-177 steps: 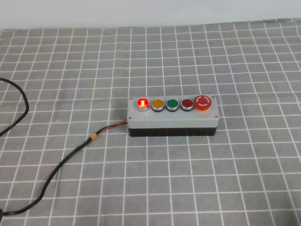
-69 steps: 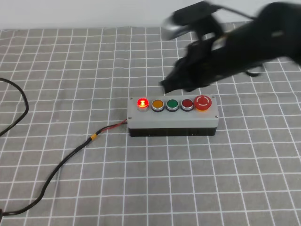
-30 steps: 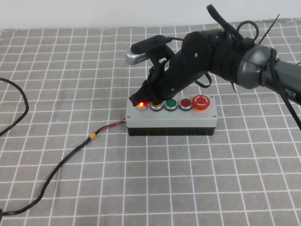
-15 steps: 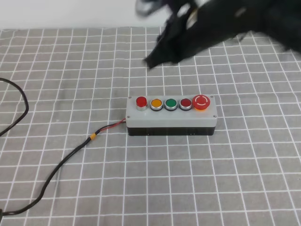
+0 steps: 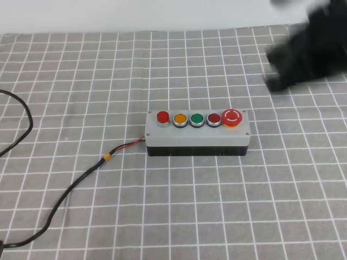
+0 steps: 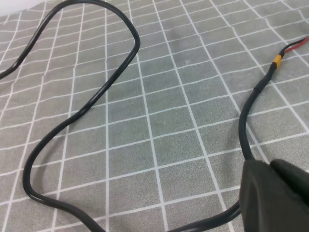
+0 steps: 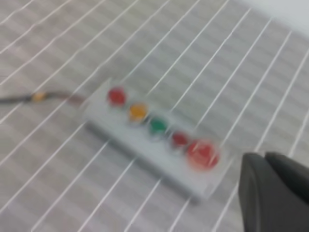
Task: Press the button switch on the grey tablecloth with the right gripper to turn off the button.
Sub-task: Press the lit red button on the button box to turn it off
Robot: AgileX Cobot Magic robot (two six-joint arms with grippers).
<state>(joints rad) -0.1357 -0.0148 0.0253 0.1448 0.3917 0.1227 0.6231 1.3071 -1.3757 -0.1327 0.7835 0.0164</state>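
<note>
Near the middle of the frame, the button switch [image 5: 198, 134] sits on the grey tablecloth [image 5: 81, 81], and the button [image 5: 162, 117] at its left end is not glowing, so the press looks done. The right gripper [image 5: 312, 51] is a dark blur at the upper right, well apart from the box; I cannot tell if it is open or closed, and nothing shows in it. Next it only needs to move clear.
</note>
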